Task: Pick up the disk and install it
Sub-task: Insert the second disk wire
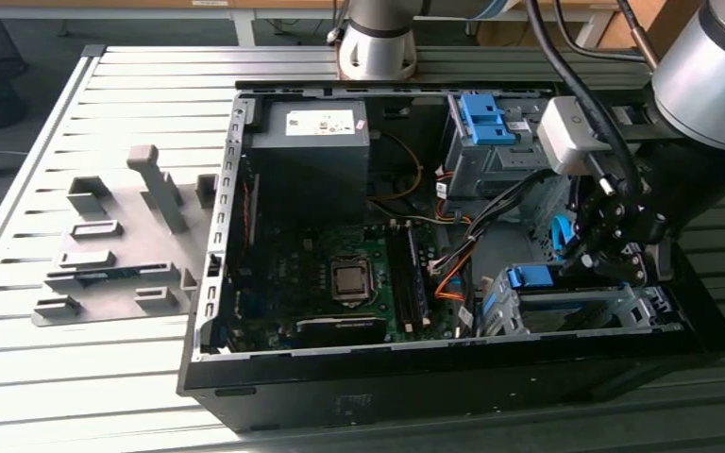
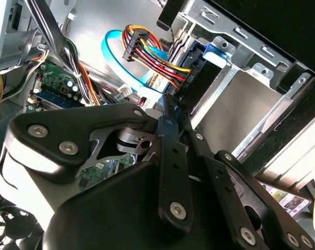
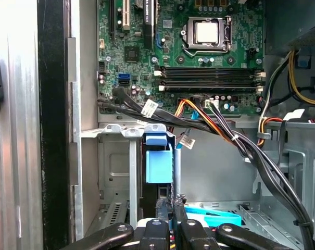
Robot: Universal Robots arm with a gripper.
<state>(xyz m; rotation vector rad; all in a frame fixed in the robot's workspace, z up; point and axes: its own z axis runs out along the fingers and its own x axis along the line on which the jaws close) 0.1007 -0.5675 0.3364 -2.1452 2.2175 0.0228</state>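
Claw (image 3: 167, 221) pressed together, apparently pinching the disk (image 3: 158, 166), seated upright in the drive cage (image 3: 115, 166)

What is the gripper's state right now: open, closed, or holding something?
Gripper: closed, most likely holding something. It is down inside the computer case at the drive cage, close to the disk in its blue carrier.

The arm (image 1: 716, 75) was a round silver-grey tube with a second silver-grey joint housing (image 1: 376, 42) behind it. A light grey box-shaped module (image 1: 573, 132) sat at the wrist, with black cables (image 1: 589, 85) routed alongside. The hand (image 2: 170, 117) consisted of matte black linkage bars joined by round silver screws (image 2: 178, 210), with a rounded black cover plate (image 2: 79, 135).
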